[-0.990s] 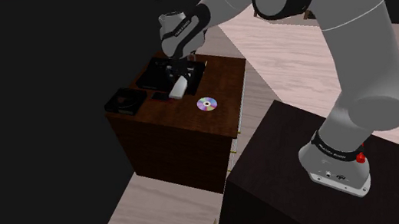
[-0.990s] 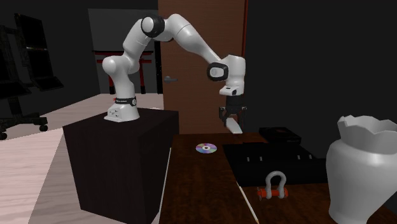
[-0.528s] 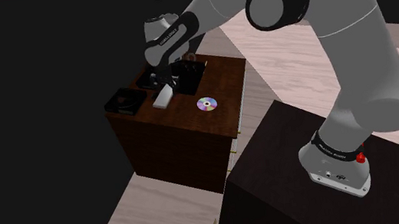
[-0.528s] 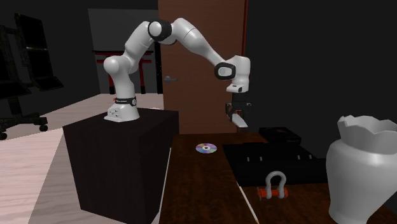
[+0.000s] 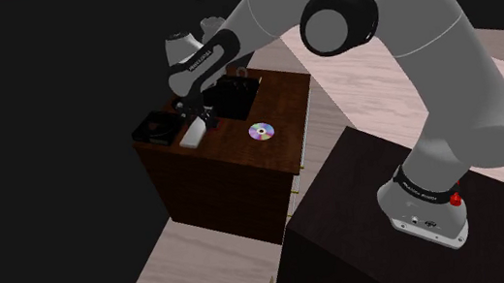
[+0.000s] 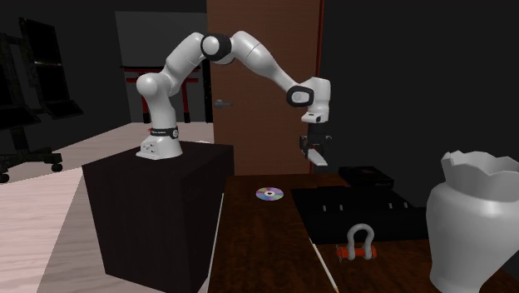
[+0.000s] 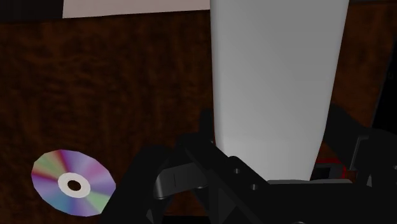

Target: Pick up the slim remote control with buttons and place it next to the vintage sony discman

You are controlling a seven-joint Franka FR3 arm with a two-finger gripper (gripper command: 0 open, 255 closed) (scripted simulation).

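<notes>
Shifted since a second ago: hand [image 5: 195, 116] with remote [image 5: 194, 131] gone from over black mat [image 5: 235, 97] toward shoulder view's left, now hanging just beside disc player [image 5: 157, 127] at tabletop [image 5: 279, 98] corner. Fingers clamped on pale remote's end, remote clear of tabletop. Buttons not discernible; remote's far end cut off in wrist view. Disc player dark, details hard to read. Shiny disc [image 5: 260, 132] unmoved.
</notes>
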